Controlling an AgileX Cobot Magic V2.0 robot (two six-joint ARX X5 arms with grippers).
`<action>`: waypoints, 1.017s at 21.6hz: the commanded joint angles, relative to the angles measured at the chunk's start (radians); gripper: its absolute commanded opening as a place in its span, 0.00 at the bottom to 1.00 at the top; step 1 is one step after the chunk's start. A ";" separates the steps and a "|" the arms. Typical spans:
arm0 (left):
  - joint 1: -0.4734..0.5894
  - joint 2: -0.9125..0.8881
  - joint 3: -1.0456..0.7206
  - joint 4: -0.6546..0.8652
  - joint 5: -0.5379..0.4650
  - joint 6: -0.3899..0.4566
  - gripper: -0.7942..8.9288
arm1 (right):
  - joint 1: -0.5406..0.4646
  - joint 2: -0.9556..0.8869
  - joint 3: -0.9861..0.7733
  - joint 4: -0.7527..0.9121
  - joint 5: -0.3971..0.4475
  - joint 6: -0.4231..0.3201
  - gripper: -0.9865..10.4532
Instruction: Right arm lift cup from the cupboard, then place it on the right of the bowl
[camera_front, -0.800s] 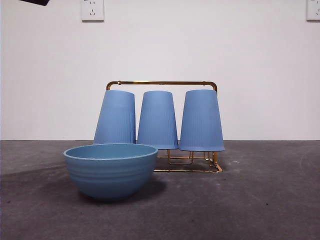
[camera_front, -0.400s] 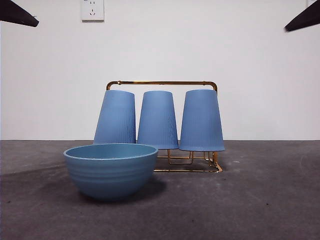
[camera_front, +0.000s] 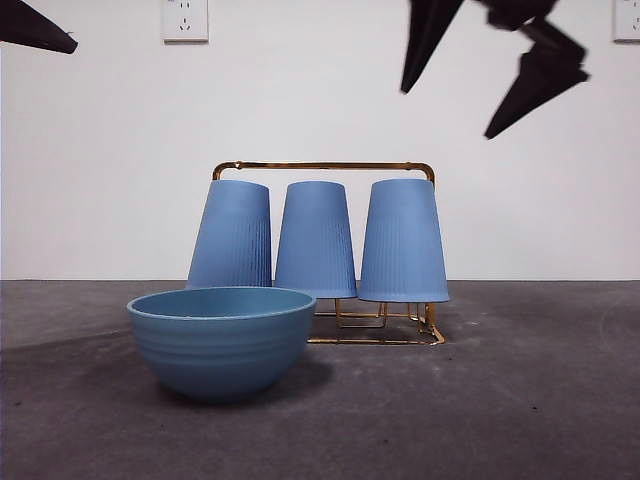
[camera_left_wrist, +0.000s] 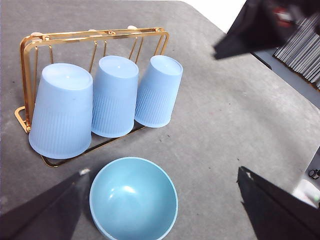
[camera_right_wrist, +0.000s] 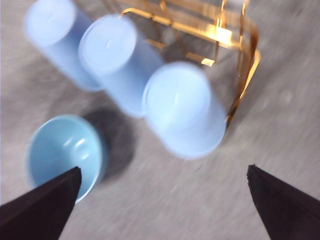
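Above the cupboard (camera_front: 323, 254), the right gripper (camera_front: 470, 95) hangs spread wide and empty. The cup (camera_front: 403, 241) sits upturned at the cupboard's right end; a blurred wrist view suggests descending off-centre might knock its neighbour (camera_front: 316, 241).

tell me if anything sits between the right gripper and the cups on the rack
Nothing visible does. The right gripper hangs open in the air above the rightmost cup, with only empty space between them. The table to the right of the bowl, where the cup must go, also looks bare.
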 joint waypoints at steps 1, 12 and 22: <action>-0.004 0.005 0.021 0.011 0.009 0.009 0.56 | 0.034 0.100 0.121 -0.050 0.058 -0.036 0.56; -0.004 0.005 0.021 0.011 0.009 0.009 0.56 | 0.105 0.355 0.320 -0.159 0.204 -0.060 0.56; -0.004 0.005 0.021 0.011 0.009 0.008 0.56 | 0.104 0.406 0.320 -0.136 0.201 -0.082 0.40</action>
